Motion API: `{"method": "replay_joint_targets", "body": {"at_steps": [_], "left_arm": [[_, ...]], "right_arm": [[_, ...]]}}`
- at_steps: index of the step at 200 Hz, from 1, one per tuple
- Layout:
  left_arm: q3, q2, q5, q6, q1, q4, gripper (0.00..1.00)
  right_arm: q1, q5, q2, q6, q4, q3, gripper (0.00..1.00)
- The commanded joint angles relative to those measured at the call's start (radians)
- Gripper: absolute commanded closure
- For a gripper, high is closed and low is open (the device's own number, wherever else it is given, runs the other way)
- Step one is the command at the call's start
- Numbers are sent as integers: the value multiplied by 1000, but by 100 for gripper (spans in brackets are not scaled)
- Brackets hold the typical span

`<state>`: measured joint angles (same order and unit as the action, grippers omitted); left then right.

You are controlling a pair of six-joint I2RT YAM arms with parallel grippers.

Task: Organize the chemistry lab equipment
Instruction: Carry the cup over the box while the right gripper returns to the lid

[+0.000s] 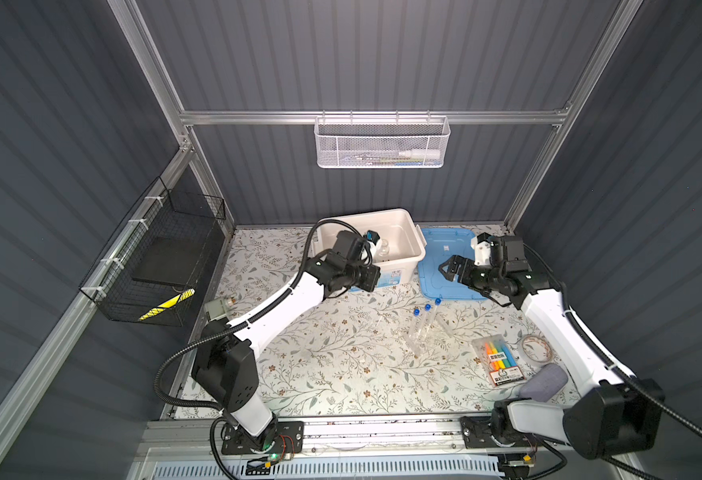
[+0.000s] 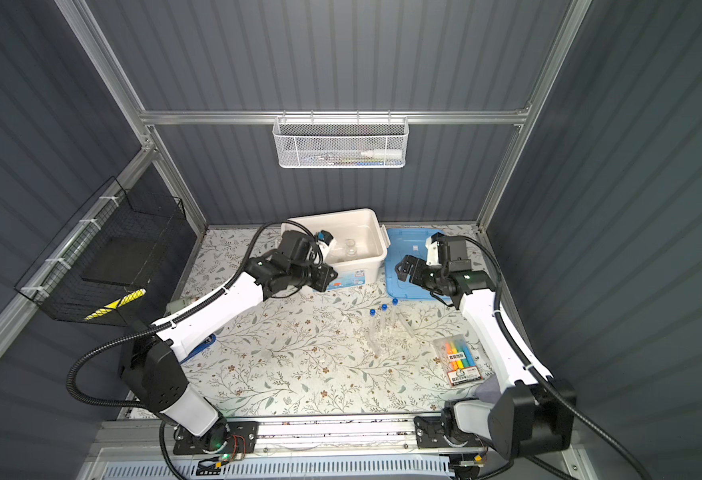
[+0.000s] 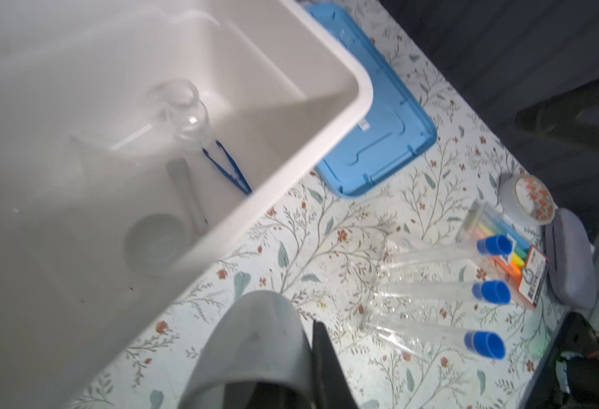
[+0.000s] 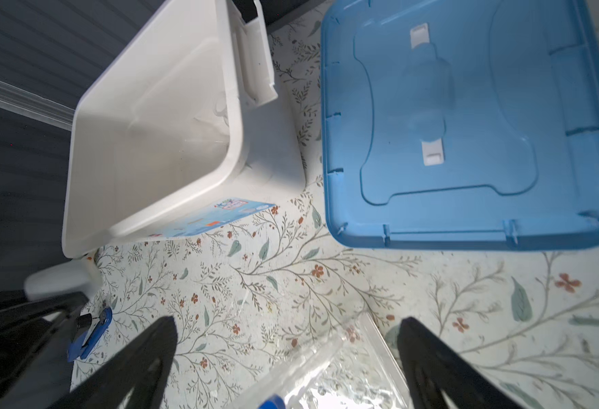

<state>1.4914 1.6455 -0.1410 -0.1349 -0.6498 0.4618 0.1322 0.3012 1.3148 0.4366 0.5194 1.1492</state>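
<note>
Left tool (image 3: 310, 354) is clenched on the white mortar bowl (image 3: 248, 347) by its rim, at the white bin (image 3: 362, 88), where I see the glass flask (image 3: 184, 109), blue tweezers (image 3: 227, 166), pestle (image 3: 186, 191) and small cup (image 3: 156, 240). Right tool (image 1: 445, 269) hangs spread wide above the blue lid (image 1: 445, 245). Three test tubes (image 3: 432, 290) rest tilted in the clear rack (image 1: 418, 336) on the desk (image 1: 320, 365).

Bare table (image 4: 291, 269) ahead of the right claw (image 4: 287, 320), flanked by white bin (image 4: 236, 141) and blue lid (image 4: 468, 219); clear rack (image 4: 369, 368) beneath.
</note>
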Motion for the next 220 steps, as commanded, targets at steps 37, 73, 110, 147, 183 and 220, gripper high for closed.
{"method": "replay_joint_targets", "body": {"at_steps": [37,73,110,147,183,220], "left_arm": [[292,206,-18,41,96,84,90],[455,370,-48,47,148,150,89],[569,515,-101,26,183,179,89],[663,631,-125,-2,206,209,89],[711,699,-143,-3,214,204,88],[759,765,-173,-9,214,206,87]], "right_arm": [[2,75,159,-66,-44,150,1],[-8,81,218,-47,-90,180,1],[-38,81,261,-37,-103,192,1],[-97,84,274,-26,-117,164,1],[-152,54,295,-27,-96,147,1],[-216,-4,320,-44,-78,138,1]]}}
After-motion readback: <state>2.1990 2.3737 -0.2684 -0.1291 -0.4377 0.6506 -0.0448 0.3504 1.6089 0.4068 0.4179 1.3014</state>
